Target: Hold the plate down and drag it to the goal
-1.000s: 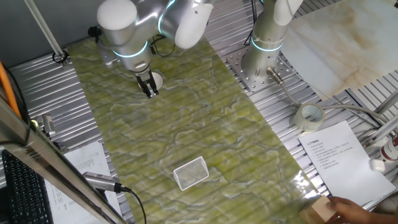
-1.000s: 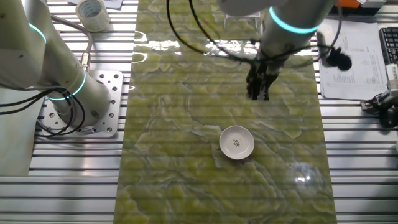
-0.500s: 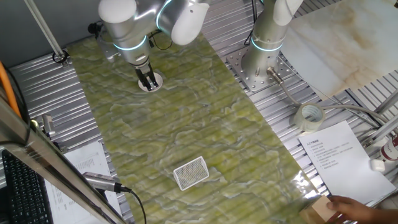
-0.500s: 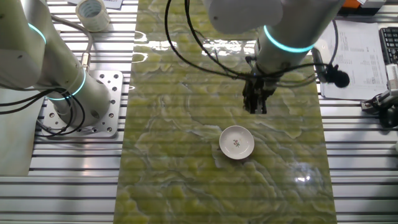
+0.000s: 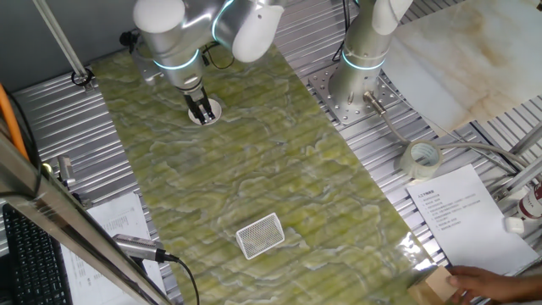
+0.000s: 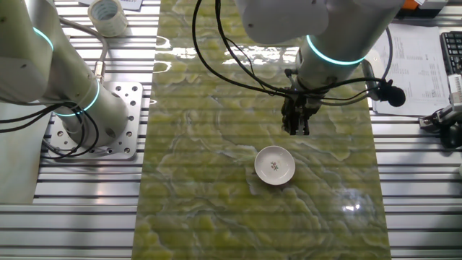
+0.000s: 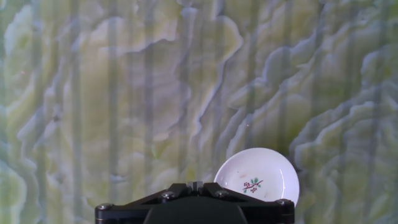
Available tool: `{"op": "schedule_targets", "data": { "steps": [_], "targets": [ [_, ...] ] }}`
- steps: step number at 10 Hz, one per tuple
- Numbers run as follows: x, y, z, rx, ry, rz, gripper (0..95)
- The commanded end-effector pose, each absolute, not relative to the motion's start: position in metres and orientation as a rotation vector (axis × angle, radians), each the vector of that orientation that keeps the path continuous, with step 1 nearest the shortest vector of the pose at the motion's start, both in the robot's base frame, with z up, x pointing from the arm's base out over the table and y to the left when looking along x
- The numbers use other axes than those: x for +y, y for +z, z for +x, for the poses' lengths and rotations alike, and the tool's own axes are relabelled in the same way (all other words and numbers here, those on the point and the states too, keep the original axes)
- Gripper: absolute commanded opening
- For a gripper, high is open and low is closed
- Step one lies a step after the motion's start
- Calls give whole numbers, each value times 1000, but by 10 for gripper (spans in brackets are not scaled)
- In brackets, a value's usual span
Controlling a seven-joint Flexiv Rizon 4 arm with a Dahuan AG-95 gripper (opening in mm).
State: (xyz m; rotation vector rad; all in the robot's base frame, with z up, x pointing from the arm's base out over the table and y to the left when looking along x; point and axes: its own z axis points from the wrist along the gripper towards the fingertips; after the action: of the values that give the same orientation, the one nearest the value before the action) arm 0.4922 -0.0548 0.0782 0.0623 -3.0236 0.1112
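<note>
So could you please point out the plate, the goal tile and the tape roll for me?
plate (image 6: 275,165), the other fixed view, on its central mark.
goal tile (image 5: 260,235), one fixed view, on the middle of its mesh face.
tape roll (image 5: 422,159), one fixed view, on its clear ring.

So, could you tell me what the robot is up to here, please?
The arm is moving in on the small white plate, which it is meant to press down and drag to the goal, the meshed white tile further along the green marbled mat. The pincer hangs in the air near the plate, not touching it; the other fixed view shows a clear gap. Its fingers look close together, with nothing between them. The plate lies far from the goal, so dragging has not begun.
</note>
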Motion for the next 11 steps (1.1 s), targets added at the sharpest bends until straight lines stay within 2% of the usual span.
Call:
{"op": "schedule_targets", "data": {
  "steps": [1, 8, 9, 11],
  "targets": [
    [-55, 78, 493, -3030, 112, 65, 0],
    [-58, 72, 488, -3056, 125, 32, 0],
    [-62, 61, 482, -3076, 127, 43, 380],
    [-66, 53, 475, -3099, 136, 45, 380]
  ]
}}
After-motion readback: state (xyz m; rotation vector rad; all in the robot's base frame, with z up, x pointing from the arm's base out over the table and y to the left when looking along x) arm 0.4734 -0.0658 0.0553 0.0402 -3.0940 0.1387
